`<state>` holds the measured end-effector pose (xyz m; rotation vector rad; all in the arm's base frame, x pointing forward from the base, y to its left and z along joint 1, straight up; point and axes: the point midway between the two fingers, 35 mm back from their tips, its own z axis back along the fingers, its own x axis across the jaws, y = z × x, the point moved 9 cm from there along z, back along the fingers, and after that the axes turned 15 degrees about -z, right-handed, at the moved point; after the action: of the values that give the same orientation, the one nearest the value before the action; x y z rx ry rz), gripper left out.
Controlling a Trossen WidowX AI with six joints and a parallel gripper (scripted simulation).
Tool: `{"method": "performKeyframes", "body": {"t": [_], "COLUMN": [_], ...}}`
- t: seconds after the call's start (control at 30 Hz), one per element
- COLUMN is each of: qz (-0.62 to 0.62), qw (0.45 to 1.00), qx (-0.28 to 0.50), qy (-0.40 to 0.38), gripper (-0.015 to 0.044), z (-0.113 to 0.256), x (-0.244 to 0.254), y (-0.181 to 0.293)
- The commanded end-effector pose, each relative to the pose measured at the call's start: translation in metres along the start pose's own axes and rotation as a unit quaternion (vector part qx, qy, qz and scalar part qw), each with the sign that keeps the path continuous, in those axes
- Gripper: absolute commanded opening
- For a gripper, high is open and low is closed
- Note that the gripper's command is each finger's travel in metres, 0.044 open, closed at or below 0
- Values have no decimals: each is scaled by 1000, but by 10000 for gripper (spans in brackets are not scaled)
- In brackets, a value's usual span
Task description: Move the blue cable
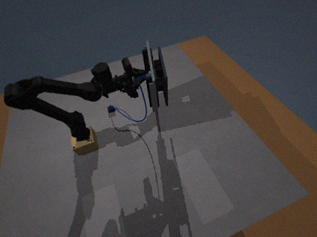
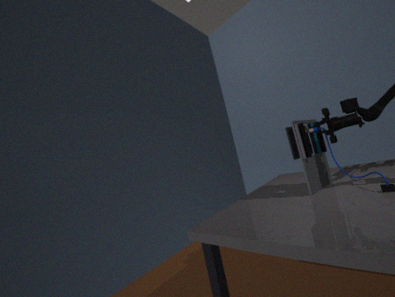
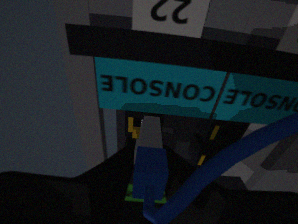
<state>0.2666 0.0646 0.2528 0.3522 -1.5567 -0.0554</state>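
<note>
Illumination was dim in all views. Long, hard-edged shadows crossed the table (image 1: 237, 172) (image 2: 259, 220) in the top view, with paler patches between. Grain was visible throughout; the wrist view was darkest, its lower corners nearly black. A small bright spot showed overhead in the exterior view.

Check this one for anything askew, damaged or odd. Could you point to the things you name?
Nothing stands out: the gripper (image 1: 145, 74) (image 2: 320, 128) (image 3: 148, 148) holds the blue plug (image 1: 144, 77) (image 2: 316, 129) (image 3: 151, 167), and the cable (image 1: 145, 98) (image 2: 333, 156) (image 3: 250, 142) hangs slack. The CONSOLE lettering (image 3: 159, 88) reads upside down only in the wrist view's orientation, I think.
</note>
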Motion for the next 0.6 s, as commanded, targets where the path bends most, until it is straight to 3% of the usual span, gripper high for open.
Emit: {"method": "performKeyframes", "body": {"t": [0.0, 0.57], "qz": [-2, -2], "qw": [1000, 1000], "qx": [0, 0], "qy": [2, 2], "gripper": [0, 0], "z": [3, 12], "x": [-2, -3], "y": [0, 4]}}
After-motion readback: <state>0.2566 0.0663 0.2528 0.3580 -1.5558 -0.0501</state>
